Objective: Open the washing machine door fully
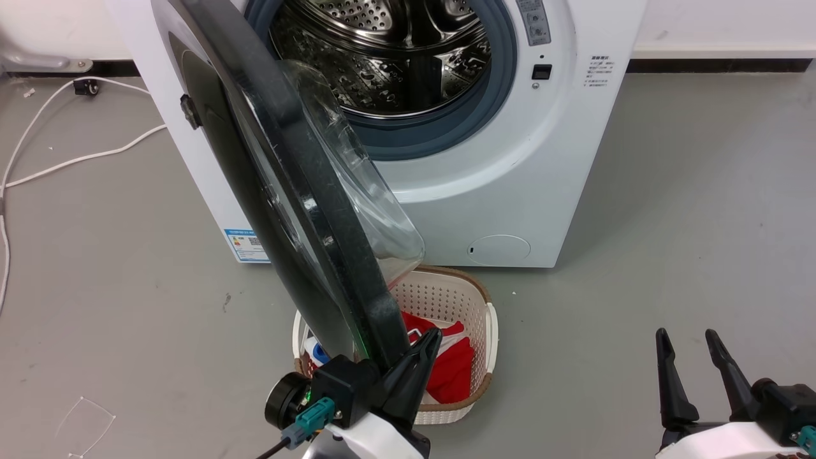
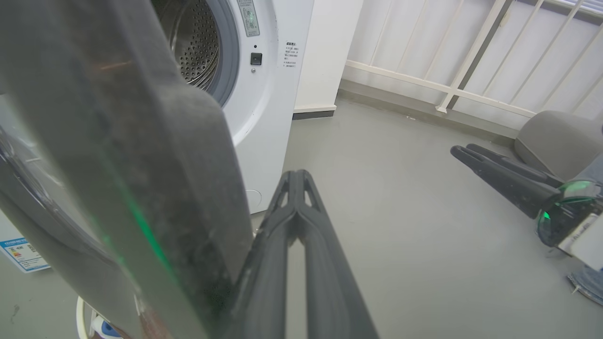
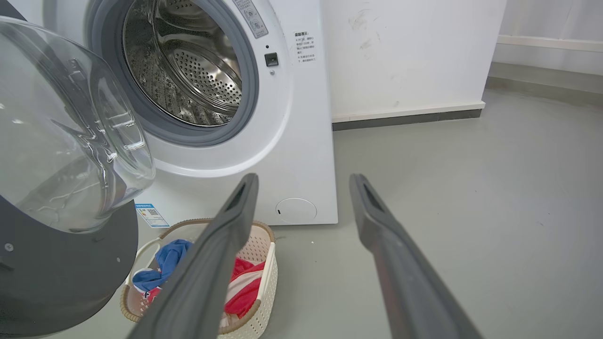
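Observation:
The white washing machine [image 1: 510,191] stands at the back with its steel drum [image 1: 395,57] exposed. The washing machine door [image 1: 299,191] is swung out towards me, nearly edge-on, and its clear glass bowl [image 1: 366,191] faces the drum. My left gripper [image 1: 432,336] is shut, lying against the drum-facing side of the door's black rim [image 2: 141,141] at its lower edge; the left wrist view shows its fingertips [image 2: 297,175] pressed together with nothing between them. My right gripper [image 1: 687,333] hangs open at the lower right, away from the door [image 3: 61,273], holding nothing [image 3: 304,179].
A white woven basket [image 1: 492,331] with red and blue clothes sits on the floor under the door, in front of the machine. A white cable [image 1: 64,162] lies on the grey floor at the left. A white railing [image 2: 471,56] and a grey seat [image 2: 556,136] stand to the right.

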You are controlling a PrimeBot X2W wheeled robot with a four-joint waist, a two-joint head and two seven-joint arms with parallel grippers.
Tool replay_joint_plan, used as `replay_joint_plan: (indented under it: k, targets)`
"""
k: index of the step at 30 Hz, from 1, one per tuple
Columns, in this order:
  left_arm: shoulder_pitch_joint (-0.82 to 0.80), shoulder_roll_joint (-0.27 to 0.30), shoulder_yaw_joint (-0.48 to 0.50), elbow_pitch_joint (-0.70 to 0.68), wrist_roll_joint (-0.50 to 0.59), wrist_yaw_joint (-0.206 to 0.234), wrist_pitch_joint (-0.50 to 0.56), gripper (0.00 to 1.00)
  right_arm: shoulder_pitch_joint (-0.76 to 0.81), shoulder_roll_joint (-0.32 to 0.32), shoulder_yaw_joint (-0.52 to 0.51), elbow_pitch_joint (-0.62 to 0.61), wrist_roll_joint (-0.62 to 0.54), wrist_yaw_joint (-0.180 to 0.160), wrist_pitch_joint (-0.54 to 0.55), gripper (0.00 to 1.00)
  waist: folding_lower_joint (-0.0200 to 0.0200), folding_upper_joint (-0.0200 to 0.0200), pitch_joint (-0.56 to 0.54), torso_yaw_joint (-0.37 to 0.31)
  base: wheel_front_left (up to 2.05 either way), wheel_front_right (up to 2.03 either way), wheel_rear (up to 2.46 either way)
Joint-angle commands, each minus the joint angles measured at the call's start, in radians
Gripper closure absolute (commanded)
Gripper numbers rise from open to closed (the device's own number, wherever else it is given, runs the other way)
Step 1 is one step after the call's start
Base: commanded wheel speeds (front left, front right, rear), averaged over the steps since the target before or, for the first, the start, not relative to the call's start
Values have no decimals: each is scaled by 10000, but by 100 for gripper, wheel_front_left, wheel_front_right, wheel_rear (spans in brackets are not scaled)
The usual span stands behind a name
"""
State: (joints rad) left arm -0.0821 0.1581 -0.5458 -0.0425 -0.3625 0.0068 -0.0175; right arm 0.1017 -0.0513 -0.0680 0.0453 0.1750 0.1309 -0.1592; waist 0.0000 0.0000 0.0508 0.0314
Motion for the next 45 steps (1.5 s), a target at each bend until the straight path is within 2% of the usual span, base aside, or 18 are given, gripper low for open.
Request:
replay_joint_plan:
  k: [1,14,16,29,34,37,39,45]
  targets:
    - [77,139,121,52,21,125,-56,100,-170,21,-4,48,61,-3,-64,0,0,0,8,36,0,0,0]
    - [833,387,88,-524,97,566,-52,100,-83,21,-96,-3,55,-3,83,0,0,0,-41,773,0,0,0]
    - [1097,495,186,-753,14,747,-3,100,-16,21,-168,-51,-8,-3,151,0,0,0,-40,1234,0,0,0]
    - [1730,486,897,-1222,-175,1477,-696,100,204,17,-583,-552,-251,-1,514,0,0,0,-50,3046,0,0,0]
    - [1757,625,1792,-931,-435,1941,-1080,100,144,18,-620,-771,-362,-3,705,0,0,0,13,3437,0,0,0]
    - [1550,761,2325,-636,-703,1951,-1379,100,43,19,-569,-890,-372,-3,810,0,0,0,65,3521,0,0,0]
    - [1395,759,2828,-394,-1202,1803,-1590,100,-24,19,-495,-960,-378,-3,851,0,0,0,101,3508,0,0,0]
    - [812,1265,4452,645,-2312,1291,-2113,100,-44,17,-306,-1131,-444,-3,960,0,0,0,215,3282,0,0,0]
